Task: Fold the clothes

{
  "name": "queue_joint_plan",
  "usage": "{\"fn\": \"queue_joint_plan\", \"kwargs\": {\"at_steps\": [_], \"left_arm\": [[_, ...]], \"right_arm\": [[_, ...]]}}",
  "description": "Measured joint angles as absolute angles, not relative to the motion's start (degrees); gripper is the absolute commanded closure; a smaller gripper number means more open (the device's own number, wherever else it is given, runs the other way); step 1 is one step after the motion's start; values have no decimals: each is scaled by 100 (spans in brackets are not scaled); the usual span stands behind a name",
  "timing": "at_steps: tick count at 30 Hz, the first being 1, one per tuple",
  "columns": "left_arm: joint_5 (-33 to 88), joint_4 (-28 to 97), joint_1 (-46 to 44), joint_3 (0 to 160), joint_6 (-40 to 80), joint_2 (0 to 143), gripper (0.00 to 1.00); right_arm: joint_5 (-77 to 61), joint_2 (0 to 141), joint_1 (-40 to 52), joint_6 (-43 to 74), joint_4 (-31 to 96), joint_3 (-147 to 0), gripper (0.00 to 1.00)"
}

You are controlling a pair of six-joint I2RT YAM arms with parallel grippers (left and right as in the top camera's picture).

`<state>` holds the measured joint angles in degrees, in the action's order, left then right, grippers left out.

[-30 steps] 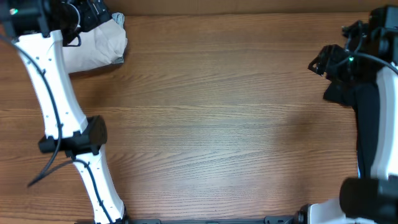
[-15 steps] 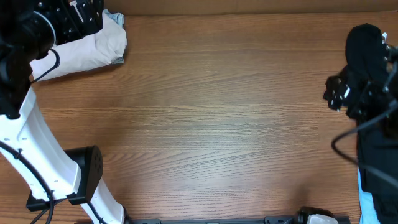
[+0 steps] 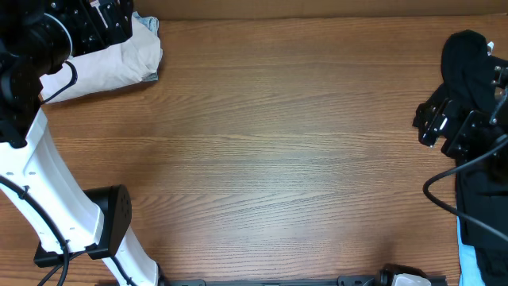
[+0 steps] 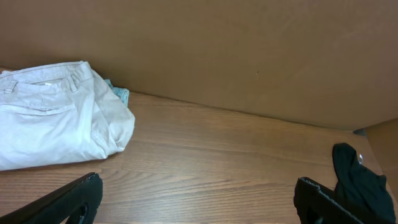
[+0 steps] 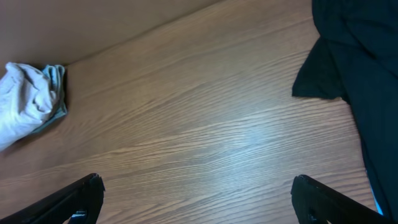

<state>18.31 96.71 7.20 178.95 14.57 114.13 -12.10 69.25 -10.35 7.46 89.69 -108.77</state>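
Observation:
Folded pale beige shorts lie at the table's far left corner, on a light-blue denim garment whose edge peeks out. The left wrist view shows them too, with the blue edge. A black garment lies at the far right and runs down the right edge; it also shows in the right wrist view and the left wrist view. My left gripper is open and empty, raised near the beige shorts. My right gripper is open and empty beside the black garment.
A brown cardboard wall stands along the table's far edge. A light-blue item shows at the bottom right corner. The left arm's white links cross the table's left side. Bare wood tabletop spans the middle.
One second ago the left arm lay over the shorts and the right arm hid the black garment. Both arms then rose, still partly covering both. In the last half second the right gripper shifted slightly.

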Motion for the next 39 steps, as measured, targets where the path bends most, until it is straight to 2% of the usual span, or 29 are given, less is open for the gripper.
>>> {"fn": "queue_joint_plan", "kwargs": {"at_steps": [5,9,12,17,22,25,28,39], "left_arm": [[1831,9671,720,17895,1457,11413,0],[1831,9673,720,17895,1455,11413,0],[1833,9677,720,17891,1455,11413,0],[1848,9688,720,17882,1441,11415,0],[1848,9686,720,17882,1439,11421,0],[1848,9690,720,17880,1439,11439,0],[1848,9695,720,17880,1439,11439,0],[1848,9688,720,17880,1439,11439,0]], "right_arm": [[-1192,7011,-1020,746,8680,-10836,0],[-1153,6731,-655,742,7137,-10108,0],[-1109,6060,-158,738,5662,-8807,0],[-1111,4235,281,744,2851,-5830,0],[-1111,2443,342,961,996,-2731,0],[-1111,1586,342,1096,823,-1422,0],[-1098,1103,342,1170,792,-799,0],[-849,242,342,1212,412,-106,0]]}}
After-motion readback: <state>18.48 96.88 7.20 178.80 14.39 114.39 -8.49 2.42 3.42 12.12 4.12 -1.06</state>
